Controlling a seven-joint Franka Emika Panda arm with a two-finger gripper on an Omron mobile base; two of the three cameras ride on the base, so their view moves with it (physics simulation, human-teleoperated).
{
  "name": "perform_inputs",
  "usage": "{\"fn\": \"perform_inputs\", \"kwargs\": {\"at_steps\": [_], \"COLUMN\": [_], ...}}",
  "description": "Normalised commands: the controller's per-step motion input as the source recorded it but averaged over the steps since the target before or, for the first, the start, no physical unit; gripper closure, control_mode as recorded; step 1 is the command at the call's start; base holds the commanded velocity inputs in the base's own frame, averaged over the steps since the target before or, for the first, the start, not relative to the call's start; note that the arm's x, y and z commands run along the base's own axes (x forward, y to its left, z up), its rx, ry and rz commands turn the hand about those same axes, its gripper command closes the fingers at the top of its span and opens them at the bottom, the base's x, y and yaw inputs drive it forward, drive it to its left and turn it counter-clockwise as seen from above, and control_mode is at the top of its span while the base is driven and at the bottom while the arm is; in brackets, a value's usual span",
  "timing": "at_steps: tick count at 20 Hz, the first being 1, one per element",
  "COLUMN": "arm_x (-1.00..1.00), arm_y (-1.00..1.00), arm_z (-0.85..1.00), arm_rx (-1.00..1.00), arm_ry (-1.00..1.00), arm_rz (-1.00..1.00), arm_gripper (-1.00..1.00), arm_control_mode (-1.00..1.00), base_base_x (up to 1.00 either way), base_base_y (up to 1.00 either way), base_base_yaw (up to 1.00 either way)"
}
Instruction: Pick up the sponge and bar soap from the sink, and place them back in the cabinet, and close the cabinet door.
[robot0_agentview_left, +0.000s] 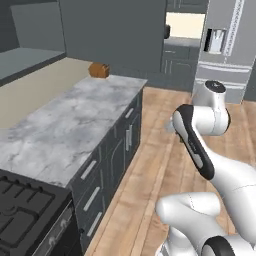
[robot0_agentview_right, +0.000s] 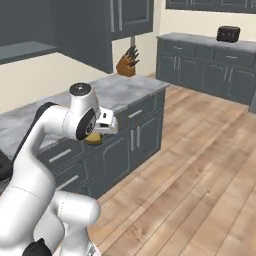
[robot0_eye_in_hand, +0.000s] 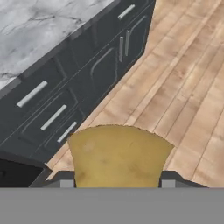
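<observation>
In the hand view the sponge (robot0_eye_in_hand: 118, 155), a mustard-yellow chunky block, sits between the two dark fingertips (robot0_eye_in_hand: 65, 181) of my gripper (robot0_eye_in_hand: 117, 180), which is shut on it. In the right base view the sponge (robot0_agentview_right: 93, 138) shows as a yellow patch under the hand, with the gripper (robot0_agentview_right: 96, 135) beside the front of the grey marble counter (robot0_agentview_right: 125, 90). The hand hangs over the wooden floor, in front of the dark base drawers (robot0_eye_in_hand: 52, 116). The sink and the bar soap are out of view. Dark wall cabinets (robot0_agentview_right: 127, 17) hang over the counter; I cannot tell which is the task's cabinet.
A knife block (robot0_agentview_left: 99, 70) stands at the far end of the marble counter (robot0_agentview_left: 75, 120). A black stove (robot0_agentview_left: 25, 210) is at the near left. A steel fridge (robot0_agentview_left: 225, 45) stands ahead. A toaster (robot0_agentview_right: 228, 33) sits on the far counter. Wooden floor (robot0_agentview_right: 200, 165) lies open to the right.
</observation>
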Motion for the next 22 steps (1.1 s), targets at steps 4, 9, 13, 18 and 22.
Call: {"fn": "perform_inputs", "kwargs": {"at_steps": [4, 9, 13, 18, 22], "arm_x": [0.00, 0.00, 0.00, 0.00, 0.00], "arm_y": [0.00, 0.00, 0.00, 0.00, 0.00], "arm_z": [0.00, 0.00, 0.00, 0.00, 0.00], "arm_rx": [0.00, 0.00, 0.00, 0.00, 0.00], "arm_ry": [0.00, 0.00, 0.00, 0.00, 0.00], "arm_rz": [0.00, 0.00, 0.00, 0.00, 0.00], "arm_gripper": [1.00, 1.00, 1.00, 1.00, 1.00], "arm_control_mode": [1.00, 1.00, 1.00, 1.00, 1.00], "base_base_x": [0.10, 0.21, 0.32, 0.30, 0.35], "base_base_y": [0.29, 0.27, 0.23, 0.06, 0.00], "base_base_yaw": [0.50, 0.48, 0.42, 0.30, 0.25]}}
